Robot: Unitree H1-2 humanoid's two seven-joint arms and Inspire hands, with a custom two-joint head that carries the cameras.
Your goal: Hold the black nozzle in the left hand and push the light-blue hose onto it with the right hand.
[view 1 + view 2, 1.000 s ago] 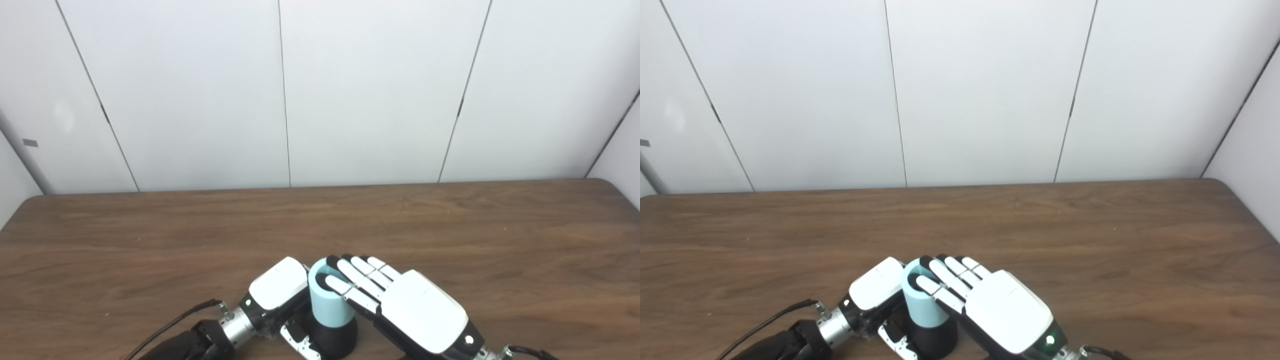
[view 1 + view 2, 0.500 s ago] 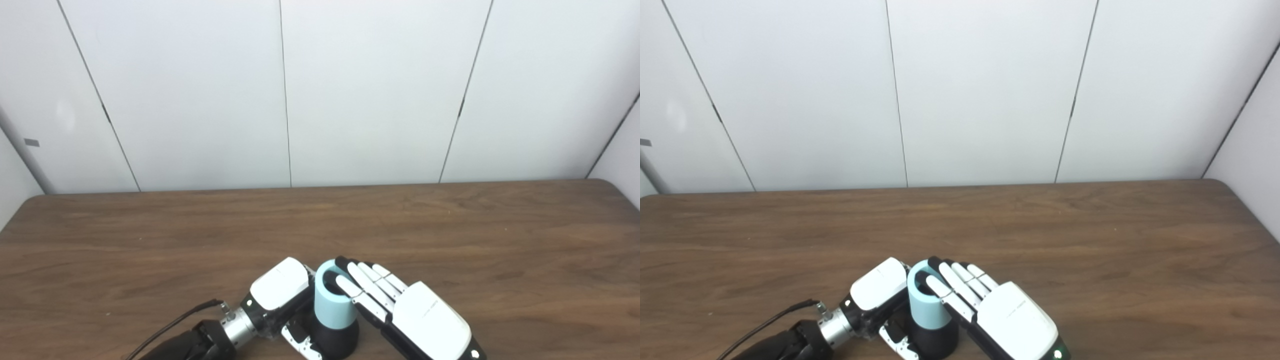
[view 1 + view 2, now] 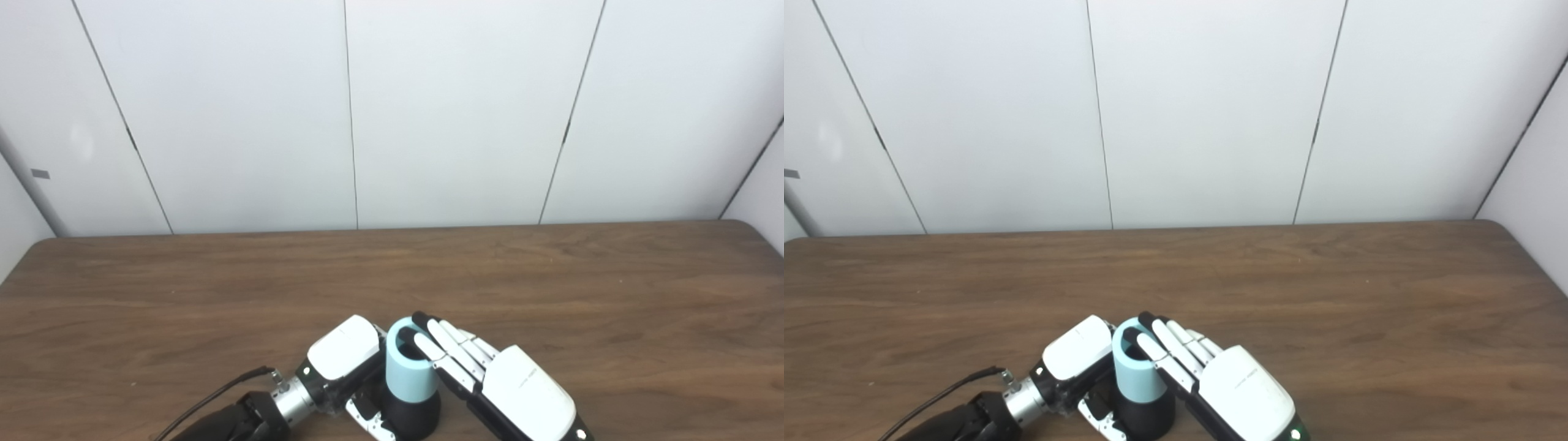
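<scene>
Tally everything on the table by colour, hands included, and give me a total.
Light-blue: 1, the light-blue hose, upright on the nozzle.
Black: 1, the black nozzle, under the hose.
White-and-black: 2, the left hand at the nozzle and the right hand with fingers over the hose's top rim.
Brown: 1, the table itself.
Total: 5.

The only lettering in view is a short line of small grey print on the white back shell of the right hand (image 3: 530, 389), and it is too small and blurred to read; it may be a maker's mark, though that cannot be told. No other text, label, number or sign can be made out.
</scene>
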